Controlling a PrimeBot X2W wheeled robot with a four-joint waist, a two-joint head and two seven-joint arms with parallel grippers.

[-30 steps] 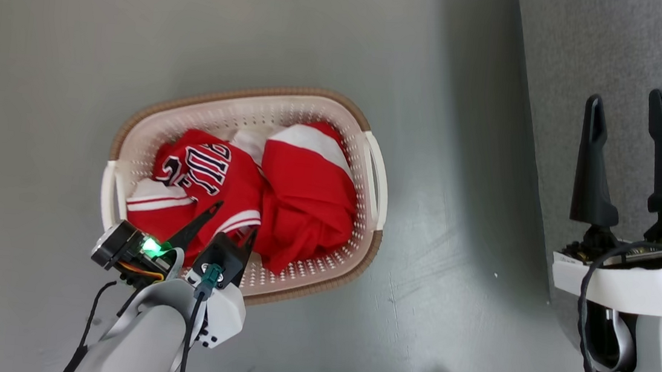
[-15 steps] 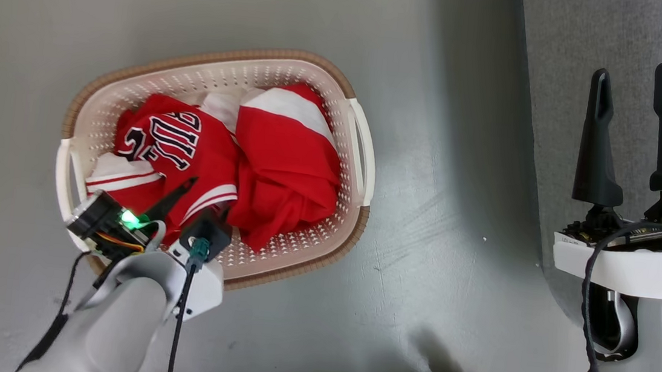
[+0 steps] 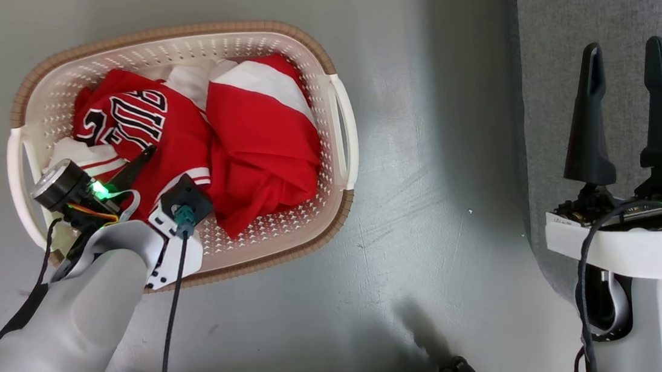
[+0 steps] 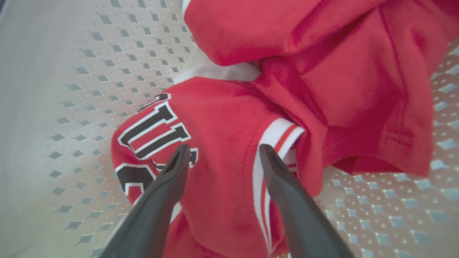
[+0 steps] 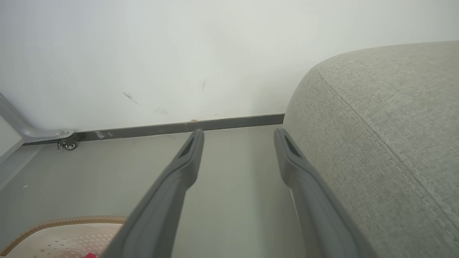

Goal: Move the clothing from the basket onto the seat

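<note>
The left claw [image 4: 222,152] is spread wide, empty, over the lettered jersey [image 4: 215,118]; contact cannot be judged, and the lettering is cut by folds. The clothing [image 3: 263,137] is heaped in the basket [image 3: 340,120]. The right claw [image 5: 238,134] is held open, empty, beside the cropped seat [image 5: 387,125].

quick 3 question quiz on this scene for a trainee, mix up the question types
1. True or false: the clothing already lies on the seat.
2. The left gripper is: A) shut on a sleeve, B) open, pointing at the clothing, C) open over bare floor.
3. What colour is the rim of the basket?

Key: 1 false, it is in the basket; 2 B; 3 brown.
</note>
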